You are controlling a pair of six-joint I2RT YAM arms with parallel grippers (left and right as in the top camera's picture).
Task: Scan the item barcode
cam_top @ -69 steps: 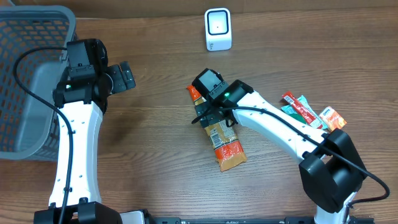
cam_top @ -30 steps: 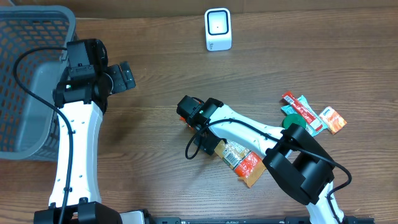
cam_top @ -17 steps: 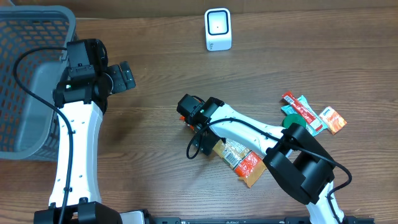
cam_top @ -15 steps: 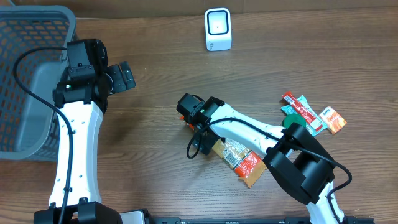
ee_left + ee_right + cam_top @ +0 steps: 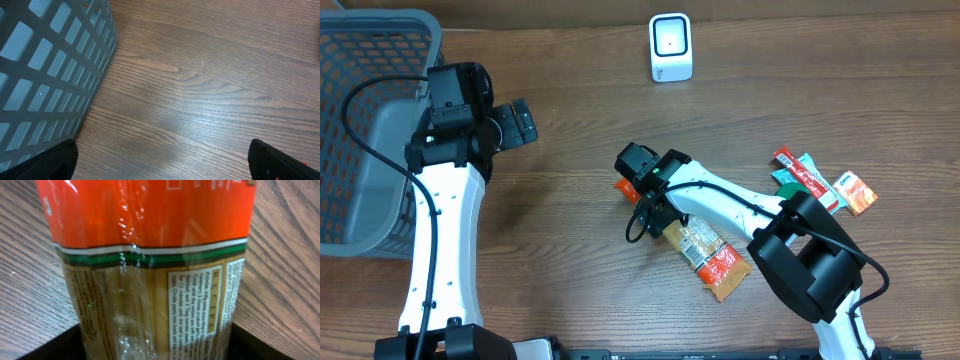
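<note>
The right end effector (image 5: 155, 347) hangs low over the packet (image 5: 150, 270), its dark fingers (image 5: 35, 347) showing at either side of the film. The jaws stand wide with the packet filling the gap. Whether they are pressing on it or only straddling it, I cannot tell. By my reading the step in hand is the pick-up, with the scan itself not yet begun. The next move calls for a firm hold across the packet's width. Then comes a lift clear of the desk (image 5: 570, 280), a carry to the white scanner (image 5: 671, 47) at the far edge, and a turn that brings the barcode to its window. Close up, the packet is glossy, crinkled film: a tan body with a panel of small print nearest the fingers, then green and white stripes, then a red-orange band beyond. No barcode can be made out on the upward face, so it may lie underneath. From overhead the packet lies flat and slantwise at mid-desk, with the end effector over its upper-left end. A few small sachets (image 5: 820, 182) lie well apart to the right. Farther off, the left end effector (image 5: 160, 160) hangs open and empty beside the grey basket (image 5: 50, 75).
</note>
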